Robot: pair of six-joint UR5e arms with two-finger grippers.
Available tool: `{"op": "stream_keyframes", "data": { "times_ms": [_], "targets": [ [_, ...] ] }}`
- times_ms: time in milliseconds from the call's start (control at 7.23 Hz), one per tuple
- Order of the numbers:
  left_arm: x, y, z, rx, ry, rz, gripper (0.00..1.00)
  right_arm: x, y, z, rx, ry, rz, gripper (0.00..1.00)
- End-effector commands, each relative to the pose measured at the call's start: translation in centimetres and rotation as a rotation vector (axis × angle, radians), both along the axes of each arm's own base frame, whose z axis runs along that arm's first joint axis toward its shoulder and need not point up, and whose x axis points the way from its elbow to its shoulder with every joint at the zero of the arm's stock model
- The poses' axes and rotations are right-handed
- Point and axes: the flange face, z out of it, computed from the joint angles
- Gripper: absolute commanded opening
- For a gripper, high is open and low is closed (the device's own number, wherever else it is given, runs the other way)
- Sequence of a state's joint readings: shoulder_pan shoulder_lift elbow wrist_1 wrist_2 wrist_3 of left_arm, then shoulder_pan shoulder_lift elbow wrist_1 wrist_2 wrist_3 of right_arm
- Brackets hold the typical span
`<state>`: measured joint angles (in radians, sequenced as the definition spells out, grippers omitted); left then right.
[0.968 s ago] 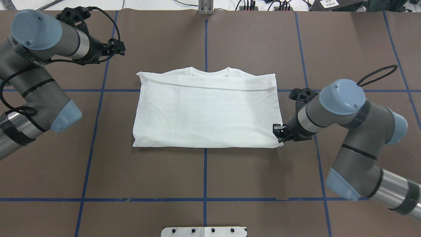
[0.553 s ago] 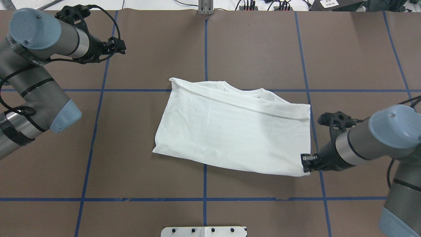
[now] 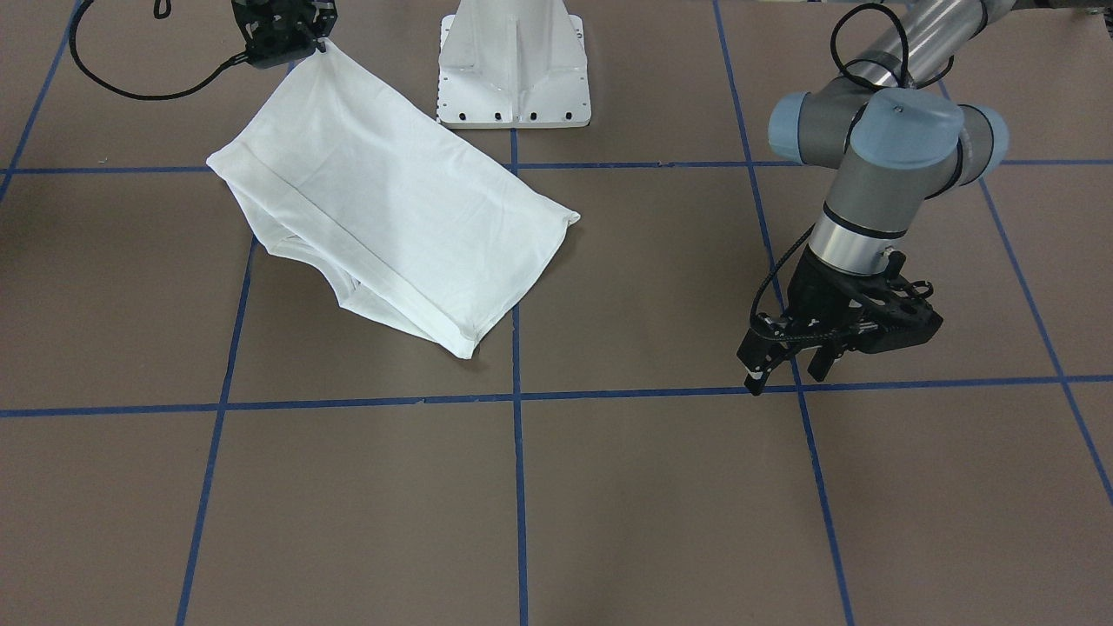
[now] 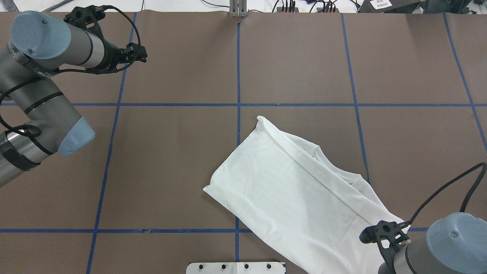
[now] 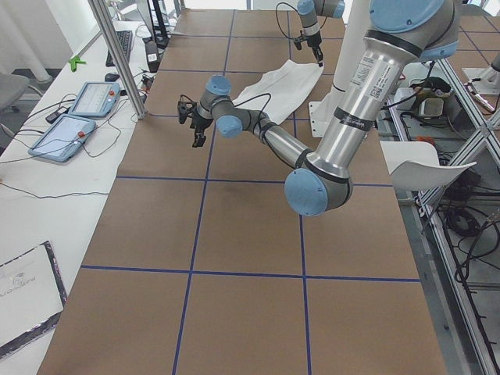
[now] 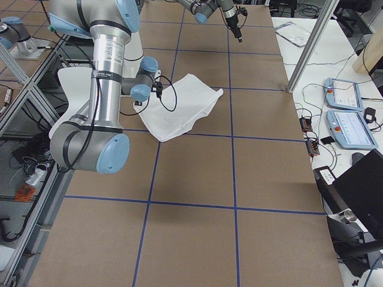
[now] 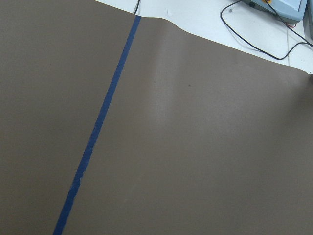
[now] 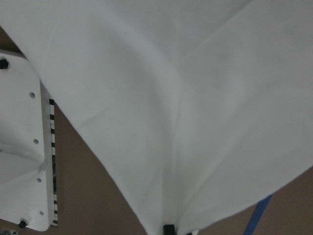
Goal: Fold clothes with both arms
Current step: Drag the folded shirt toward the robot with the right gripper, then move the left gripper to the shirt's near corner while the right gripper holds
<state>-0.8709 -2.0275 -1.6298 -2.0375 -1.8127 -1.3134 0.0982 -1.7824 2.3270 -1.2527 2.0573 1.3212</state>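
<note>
The table (image 4: 171, 171), brown with blue tape lines, carries the folded white T-shirt (image 4: 296, 198) in the overhead view's 5 o'clock sector, neck opening toward 2 o'clock. The left arm (image 4: 45, 114) stands at 10 o'clock, well apart from the cloth. The white pedestal (image 4: 236, 267) sits at 6 o'clock. The right gripper (image 3: 320, 45) pinches one shirt corner, raised off the table. The left gripper (image 3: 784, 376) hangs over bare table, fingers spread.
</note>
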Motion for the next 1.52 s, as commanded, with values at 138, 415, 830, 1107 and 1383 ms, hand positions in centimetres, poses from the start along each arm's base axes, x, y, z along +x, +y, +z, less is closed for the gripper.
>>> {"op": "stream_keyframes", "data": {
  "times_ms": [138,415,830,1107,1383],
  "targets": [
    [1.8,2.2,-0.9,0.013,0.019,0.052,0.98,-0.7,-1.0,-1.3,0.051,-0.034,0.064,1.00],
    [7.1,7.1,-3.0,0.021,0.055,0.171,0.98,-1.3,-5.4,-4.7,0.144,-0.110,0.253,1.00],
    [14.7,20.3,-8.8,-0.208,0.166,0.261,0.98,2.0,-12.6,-5.1,0.202,-0.108,0.447,1.00],
    [20.1,28.3,-9.1,-0.348,0.196,0.312,0.97,3.5,-16.7,-5.0,0.187,-0.102,0.490,1.00],
    [23.8,28.1,-9.6,-0.331,0.181,0.274,0.96,3.0,-17.9,-6.5,0.176,-0.063,0.505,1.00]
  ]
}}
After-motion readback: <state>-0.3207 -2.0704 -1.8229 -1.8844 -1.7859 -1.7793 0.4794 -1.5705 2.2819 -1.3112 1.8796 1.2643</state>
